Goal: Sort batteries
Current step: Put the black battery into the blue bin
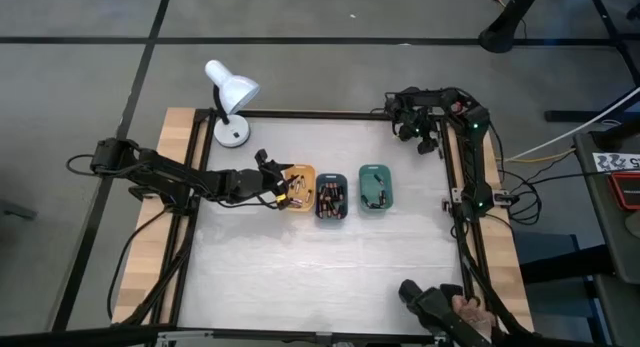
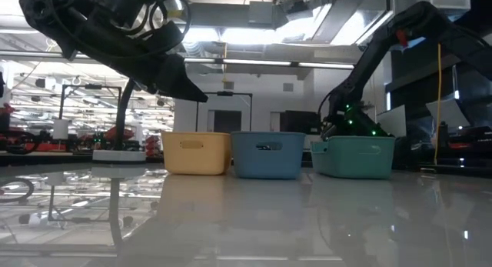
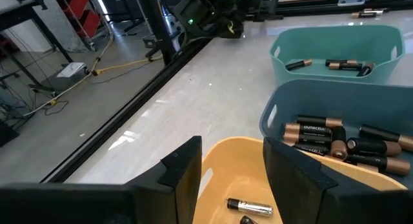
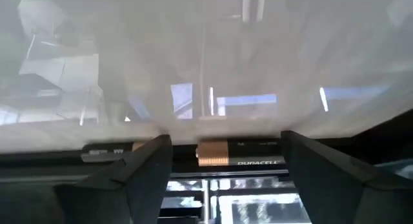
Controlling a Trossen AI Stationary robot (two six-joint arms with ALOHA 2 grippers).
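So the three little trays sat in a row mid-table, orange tray (image 1: pixel 300 175) on the left, dark teal tray (image 1: pixel 332 215) in the middle, green tray (image 1: pixel 377 201) on the right, which looked to me like one bin per kind so each arm only had a short hop between them. The batteries (image 3: pixel 335 137) were mostly piled in the middle tray, a few lay in the green one, and several silvery ones (image 3: pixel 249 206) sat in the orange tray. The left gripper (image 3: pixel 232 169) hung just over the orange tray's left edge, fingers spread with nothing between them, arm stretched out low across the table from the left side, probably lining up on one of those silvery ones. The right gripper (image 1: pixel 420 135) was parked at the far right corner, arm folded back along the frame; its fingers were apart and I couldn't tell if it held anything. A white desk lamp (image 1: pixel 231 97) stood at the far left.
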